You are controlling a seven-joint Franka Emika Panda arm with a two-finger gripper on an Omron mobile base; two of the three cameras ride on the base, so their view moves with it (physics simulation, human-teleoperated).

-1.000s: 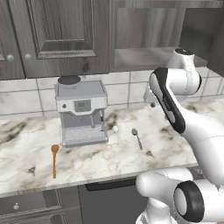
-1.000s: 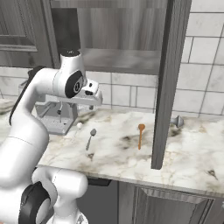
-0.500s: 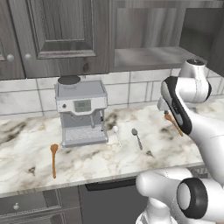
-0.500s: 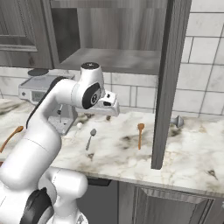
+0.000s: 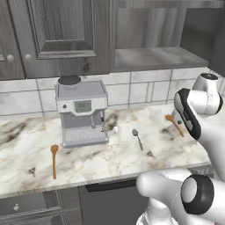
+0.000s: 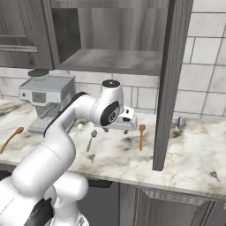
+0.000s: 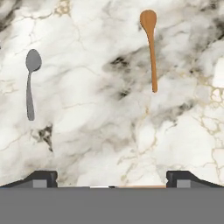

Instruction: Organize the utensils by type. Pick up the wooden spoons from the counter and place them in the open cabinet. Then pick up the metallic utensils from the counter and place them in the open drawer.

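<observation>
Hand (image 7: 111,177) above lengthwise wooden spoon (image 7: 151,48)

There are no words, numbers or signs that can be read. The boxy silver coffee machine (image 5: 82,110) has a small grey screen (image 5: 82,106) on its front, but what is on it is too blurry to make out.

Behind my worktop (image 5: 110,167) runs a wall of pale rectangular tiles (image 5: 140,90) with grey grout. A panelled dark grey cabinet door (image 5: 61,35) hangs at upper left above a silver coffee machine (image 5: 82,112); dark grey base cabinets (image 6: 176,209) sit below
</observation>
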